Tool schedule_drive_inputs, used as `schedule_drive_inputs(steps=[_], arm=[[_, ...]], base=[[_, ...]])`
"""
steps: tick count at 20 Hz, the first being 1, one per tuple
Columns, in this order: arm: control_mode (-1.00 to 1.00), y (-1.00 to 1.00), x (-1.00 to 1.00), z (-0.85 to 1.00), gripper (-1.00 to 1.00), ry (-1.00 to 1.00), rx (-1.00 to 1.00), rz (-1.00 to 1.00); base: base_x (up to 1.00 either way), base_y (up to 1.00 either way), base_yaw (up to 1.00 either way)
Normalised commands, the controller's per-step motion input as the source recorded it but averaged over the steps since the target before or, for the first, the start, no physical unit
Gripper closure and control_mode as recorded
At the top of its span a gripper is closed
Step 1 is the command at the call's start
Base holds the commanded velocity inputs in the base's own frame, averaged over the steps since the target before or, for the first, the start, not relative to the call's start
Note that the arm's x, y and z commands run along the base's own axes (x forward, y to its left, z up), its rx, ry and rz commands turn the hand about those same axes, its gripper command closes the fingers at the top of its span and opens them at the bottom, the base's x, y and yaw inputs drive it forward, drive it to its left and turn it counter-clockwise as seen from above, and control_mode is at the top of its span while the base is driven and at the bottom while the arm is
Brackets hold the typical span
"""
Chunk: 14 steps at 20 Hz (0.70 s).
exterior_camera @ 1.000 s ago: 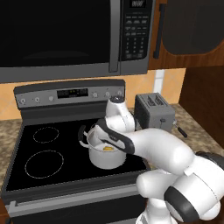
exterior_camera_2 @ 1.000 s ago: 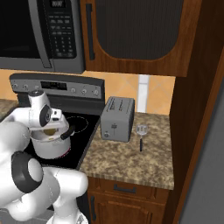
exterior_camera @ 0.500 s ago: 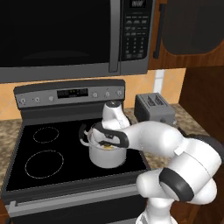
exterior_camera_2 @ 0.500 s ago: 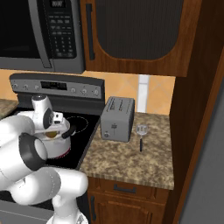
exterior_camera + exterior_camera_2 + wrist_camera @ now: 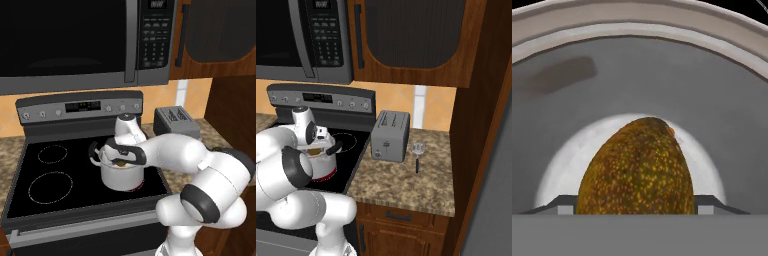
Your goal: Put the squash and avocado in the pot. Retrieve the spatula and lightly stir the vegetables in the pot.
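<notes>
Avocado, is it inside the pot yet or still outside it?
Inside. In the hand view the avocado sits between the hand's tips, ringed by the pot's wall; whether it rests on the bottom, cannot tell.

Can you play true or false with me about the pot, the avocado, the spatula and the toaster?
1. The avocado is down inside the pot. True.
2. The spatula is in the pot. False: it lies on the counter, right of the toaster.
3. The pot sits on the stove. True.
4. The toaster stands on the stove. False: it stands on the counter beside it.
</notes>
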Motion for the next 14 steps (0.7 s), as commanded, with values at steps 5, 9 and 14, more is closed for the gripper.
schedule_drive_inputs(steps=[5,9,14], arm=[[-1.0,0.0,-0.16,0.0,-1.0,-0.01,0.0,0.0],[-1.0,-0.05,-0.23,0.0,-1.0,-0.04,0.0,0.0],[-1.0,-0.04,-0.12,0.0,-1.0,-0.17,0.0,0.0]], base=[[0.0,0.0,0.0],[0.0,0.0,0.0],[0.0,0.0,0.0]])
